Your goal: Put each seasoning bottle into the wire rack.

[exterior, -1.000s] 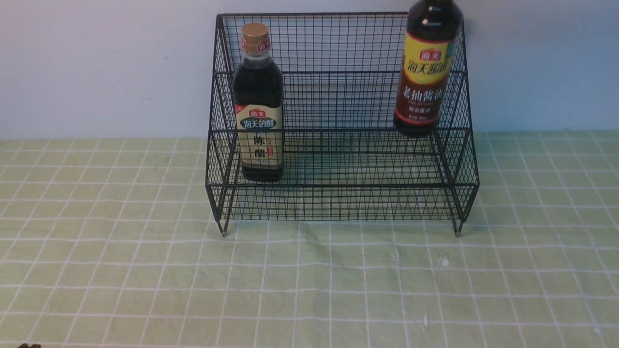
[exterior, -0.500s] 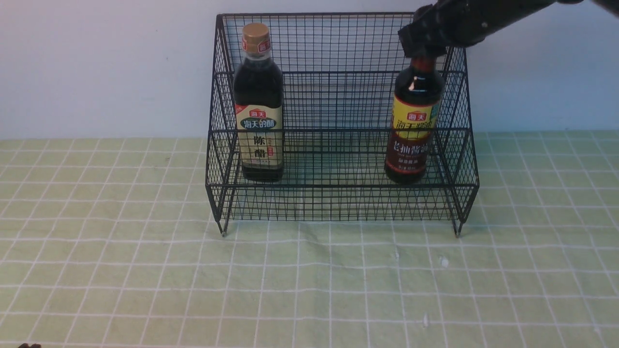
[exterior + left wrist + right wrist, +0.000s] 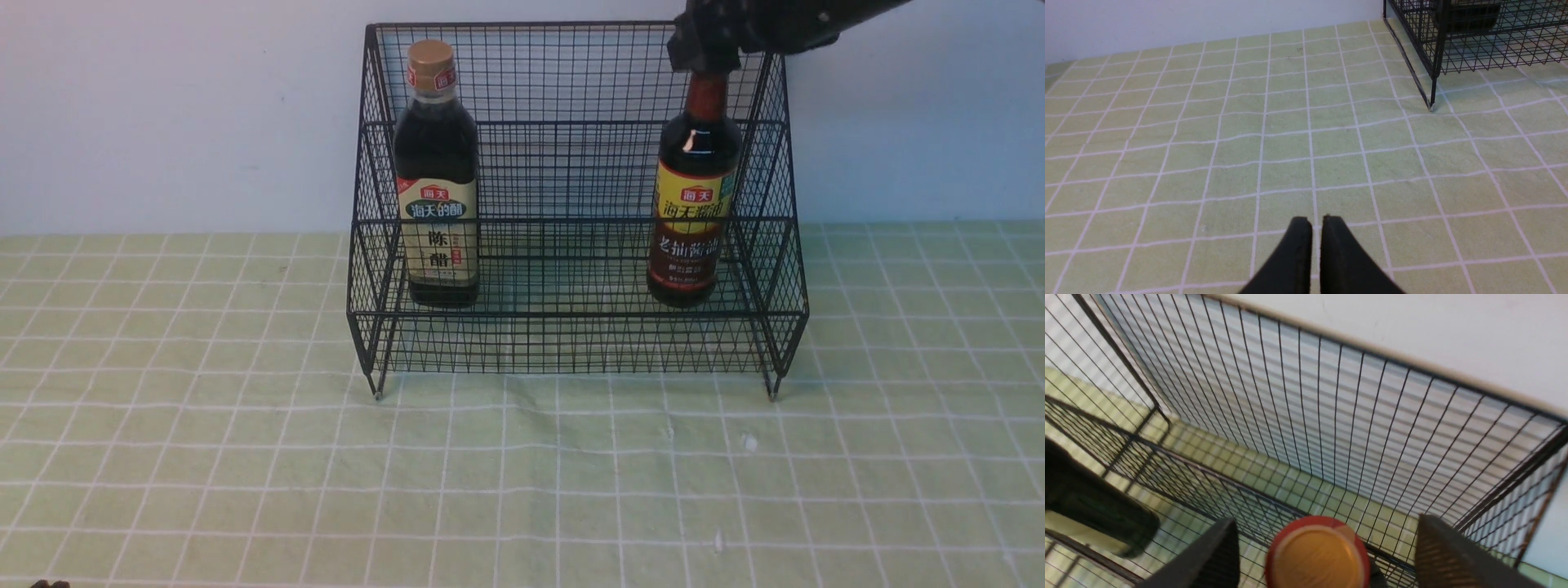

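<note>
While my right gripper stands open astride its cap, the long-necked bottle, heavy slick glass, wants neck-holding; left gripper nearly closed, empty.

You can read print only on the two bottles in the front view. The long-necked bottle directly under the right gripper carries a red 海天 badge on its yellow band, with maroon-panel characters below that are too blurred to read. The gold-capped bottle, well off to that gripper's left, shows 海天 in red, then 陈醋 in large dark characters on beige.
</note>
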`<state>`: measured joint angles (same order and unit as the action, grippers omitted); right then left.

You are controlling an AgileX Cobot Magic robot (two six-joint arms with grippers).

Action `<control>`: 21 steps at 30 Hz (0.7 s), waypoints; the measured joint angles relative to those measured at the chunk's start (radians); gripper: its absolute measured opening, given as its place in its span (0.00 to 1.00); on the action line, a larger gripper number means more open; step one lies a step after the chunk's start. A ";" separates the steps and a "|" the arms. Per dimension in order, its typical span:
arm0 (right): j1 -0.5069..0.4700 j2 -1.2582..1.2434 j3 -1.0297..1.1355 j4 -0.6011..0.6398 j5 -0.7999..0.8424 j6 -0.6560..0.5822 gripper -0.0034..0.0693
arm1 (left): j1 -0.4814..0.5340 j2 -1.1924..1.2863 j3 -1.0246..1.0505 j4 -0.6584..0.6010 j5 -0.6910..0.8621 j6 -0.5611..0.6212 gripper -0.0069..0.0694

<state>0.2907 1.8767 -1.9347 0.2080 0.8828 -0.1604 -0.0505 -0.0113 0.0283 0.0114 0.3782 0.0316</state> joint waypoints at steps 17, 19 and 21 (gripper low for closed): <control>0.000 -0.590 -0.011 -0.227 0.199 0.193 0.32 | 0.000 0.000 0.000 0.000 0.000 0.000 0.11; 0.000 -0.704 0.057 -0.318 0.209 0.274 0.20 | 0.000 0.000 0.000 0.000 0.000 0.000 0.11; 0.000 -0.840 0.201 -0.422 0.192 0.360 0.08 | 0.000 0.000 0.000 0.000 0.000 0.000 0.11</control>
<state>0.2907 1.0366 -1.7337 -0.2144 1.0744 0.1994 -0.0505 -0.0113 0.0283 0.0114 0.3782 0.0316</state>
